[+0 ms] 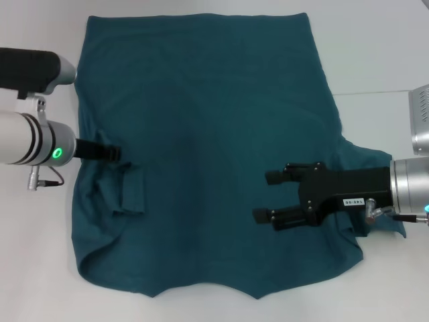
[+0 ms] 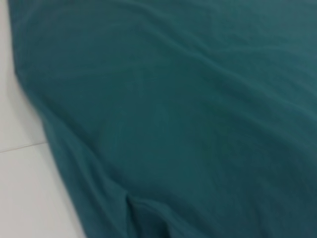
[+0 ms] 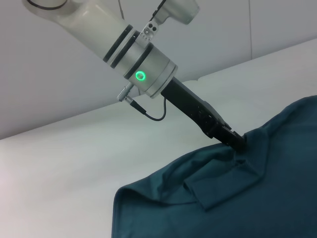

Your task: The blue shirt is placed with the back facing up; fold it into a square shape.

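The blue shirt (image 1: pixel 201 134) lies flat on the table (image 1: pixel 375 47); the left gripper (image 1: pixel 118 153), partly open by its sleeve, has folded it inward, while the right gripper (image 1: pixel 267 196) hovers agape and should next take the opposite sleeve.

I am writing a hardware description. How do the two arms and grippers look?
Both arms are silver-white tubes with black bands; the left one shows a green ring light and a thin cable. The left gripper is slim and black. The right gripper is black with a small white label.
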Controlling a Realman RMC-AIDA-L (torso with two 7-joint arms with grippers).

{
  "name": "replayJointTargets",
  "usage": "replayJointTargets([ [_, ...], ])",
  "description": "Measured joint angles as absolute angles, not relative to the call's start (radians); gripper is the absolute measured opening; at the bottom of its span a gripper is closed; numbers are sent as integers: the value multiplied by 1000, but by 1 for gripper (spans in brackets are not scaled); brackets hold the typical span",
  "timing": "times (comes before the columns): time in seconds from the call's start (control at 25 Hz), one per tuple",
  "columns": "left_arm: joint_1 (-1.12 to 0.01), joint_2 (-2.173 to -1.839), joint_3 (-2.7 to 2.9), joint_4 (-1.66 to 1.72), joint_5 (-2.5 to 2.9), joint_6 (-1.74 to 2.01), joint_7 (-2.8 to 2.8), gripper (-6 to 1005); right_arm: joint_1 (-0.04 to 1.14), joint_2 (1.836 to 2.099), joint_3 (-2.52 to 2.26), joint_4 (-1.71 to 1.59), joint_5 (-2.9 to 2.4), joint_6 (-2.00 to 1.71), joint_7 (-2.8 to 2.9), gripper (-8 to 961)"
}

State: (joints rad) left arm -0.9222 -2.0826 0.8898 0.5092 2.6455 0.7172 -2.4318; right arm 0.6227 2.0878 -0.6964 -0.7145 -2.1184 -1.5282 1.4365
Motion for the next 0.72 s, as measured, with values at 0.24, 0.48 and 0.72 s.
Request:
replayJointTargets([
  [0.24,-939,-2097,876,507,2641,695,-2442,148,628,2088,-696,-713,-2118,-1526,1432,941],
  [0.48,-945,-2105,872,511,2612,667,-2439,93,629,2088,-695,-710,-2118,-1526,1430,941],
  [0.72,-920,-2097,871,550,2616,715,-2453,86,628,2088,-693,-709,-2118,-1527,1430,941],
])
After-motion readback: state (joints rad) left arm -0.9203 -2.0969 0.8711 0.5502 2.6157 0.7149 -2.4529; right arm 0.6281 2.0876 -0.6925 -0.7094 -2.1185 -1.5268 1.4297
